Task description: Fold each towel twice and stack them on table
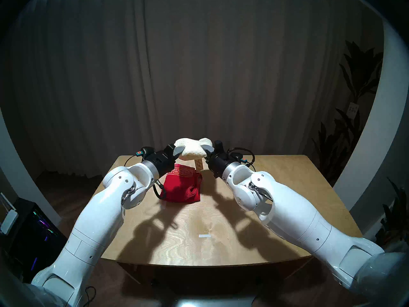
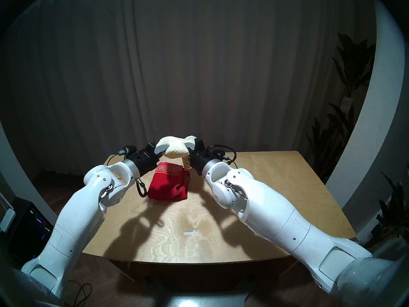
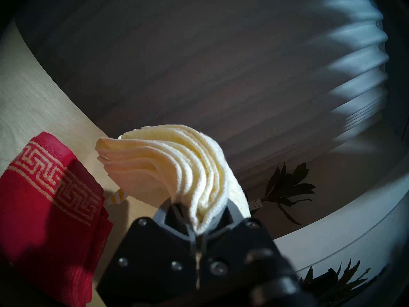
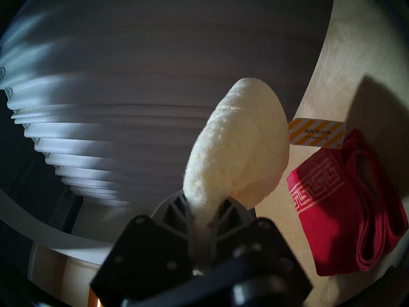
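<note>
A folded cream-white towel hangs in the air above the far part of the table. My left gripper is shut on its left end, where several layers fan out. Shut on the right end of that towel is my right gripper. The red towel with a gold Greek-key border lies folded on the table just below and nearer to me.
A striped paper tag hangs under the cream towel. A white tape mark sits near the table's front. Dark curtains stand behind, plants at the right, a computer case at the lower left.
</note>
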